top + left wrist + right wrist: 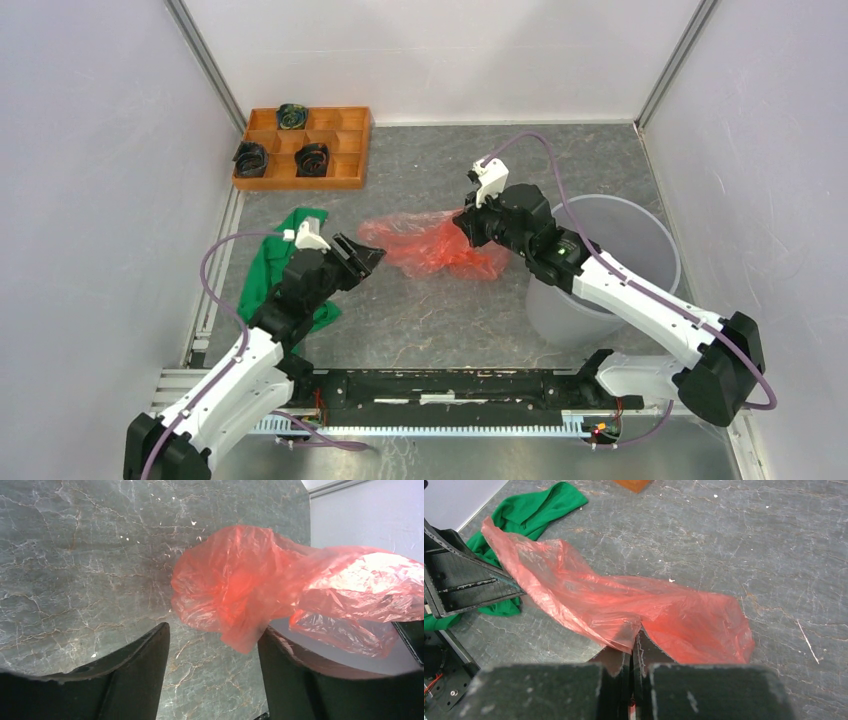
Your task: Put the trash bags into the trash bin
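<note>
The bag (430, 245) stretches outside the bin (672, 245), just beside it on the left arm's side, with its long axis running straight away from the bin. The right gripper (466, 222) is pinched tight on the bag's bin-side end, so it is the nearer one to carry it over. The left gripper (362, 258) stands wide apart at the far end, holding nothing.

My right arm (640, 295) crosses the bin (648, 214) at its near left; I see its far right mouth open, bag (430, 246) just left.
</note>
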Action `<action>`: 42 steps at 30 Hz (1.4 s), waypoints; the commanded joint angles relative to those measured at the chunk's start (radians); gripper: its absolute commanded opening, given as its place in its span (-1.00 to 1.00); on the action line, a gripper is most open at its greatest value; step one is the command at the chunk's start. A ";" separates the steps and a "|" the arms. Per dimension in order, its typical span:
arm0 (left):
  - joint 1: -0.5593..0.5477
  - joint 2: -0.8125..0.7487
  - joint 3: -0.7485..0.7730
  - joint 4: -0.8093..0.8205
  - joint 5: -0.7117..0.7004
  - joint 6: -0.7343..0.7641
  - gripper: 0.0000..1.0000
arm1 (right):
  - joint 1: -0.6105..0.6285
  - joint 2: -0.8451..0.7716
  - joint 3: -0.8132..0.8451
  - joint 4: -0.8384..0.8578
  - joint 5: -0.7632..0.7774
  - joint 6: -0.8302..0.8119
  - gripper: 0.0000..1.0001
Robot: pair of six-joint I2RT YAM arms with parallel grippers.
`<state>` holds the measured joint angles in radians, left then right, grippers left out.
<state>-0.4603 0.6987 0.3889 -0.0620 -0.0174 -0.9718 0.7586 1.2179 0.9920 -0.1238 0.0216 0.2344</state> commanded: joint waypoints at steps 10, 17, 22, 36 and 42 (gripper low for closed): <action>0.000 0.172 0.075 0.155 -0.021 0.039 0.37 | -0.001 0.037 0.002 0.063 -0.018 -0.013 -0.99; 0.050 0.249 0.222 0.112 -0.084 0.151 -0.69 | -0.006 0.130 0.086 0.046 0.076 -0.069 -1.00; 0.180 0.254 0.535 -0.007 0.028 0.262 -0.96 | -0.010 0.192 0.419 -0.117 0.131 -0.159 -1.00; 0.189 -0.044 0.390 -0.227 0.044 0.295 -0.96 | -0.008 -0.140 -0.164 0.352 -0.164 -0.055 -0.99; 0.190 -0.128 0.211 -0.289 0.096 0.243 -0.96 | 0.004 -0.095 -0.216 0.270 -0.247 -0.035 -0.99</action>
<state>-0.2722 0.6201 0.5915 -0.2470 0.0769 -0.6960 0.7525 1.1603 0.8009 0.1490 -0.1619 0.1802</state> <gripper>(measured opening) 0.028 0.013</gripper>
